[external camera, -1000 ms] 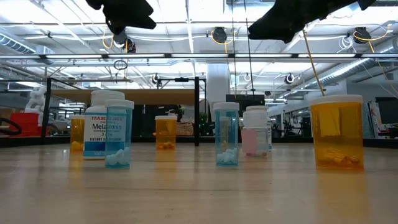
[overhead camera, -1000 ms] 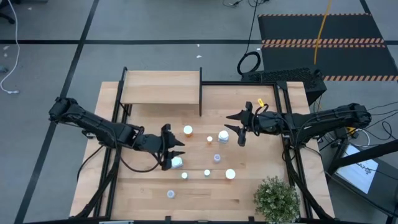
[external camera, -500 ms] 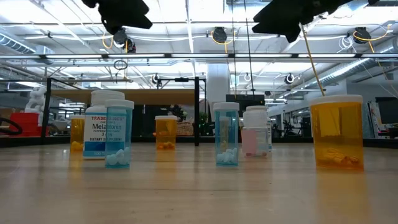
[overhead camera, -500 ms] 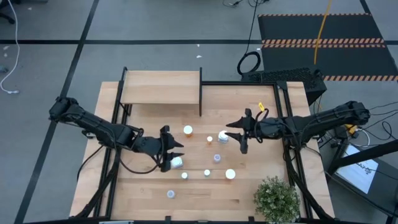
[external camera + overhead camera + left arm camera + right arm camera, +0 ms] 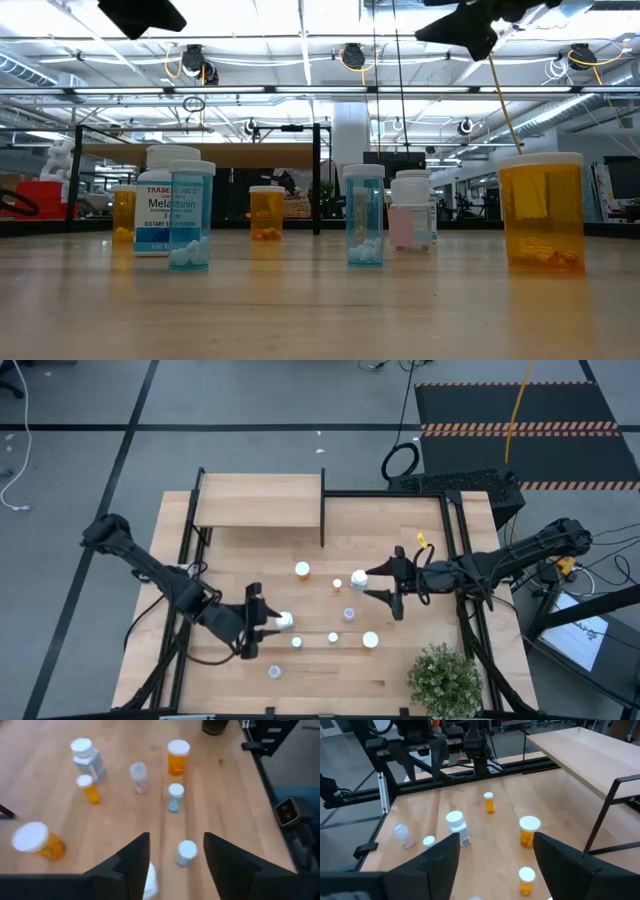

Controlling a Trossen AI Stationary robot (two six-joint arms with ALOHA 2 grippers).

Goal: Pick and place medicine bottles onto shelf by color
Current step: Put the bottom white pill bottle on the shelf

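You count nine medicine bottles (image 5: 302,570) on table in high view; three of them orange-amber (image 5: 178,762), other colours hard to split. One shelf (image 5: 260,500). One potted plant (image 5: 445,678). Two robot arms (image 5: 160,575).

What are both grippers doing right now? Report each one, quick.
Left gripper: open, holding nothing, above the table near a white-capped bottle.
Right gripper: open, holding nothing, over the bottles at mid-table.
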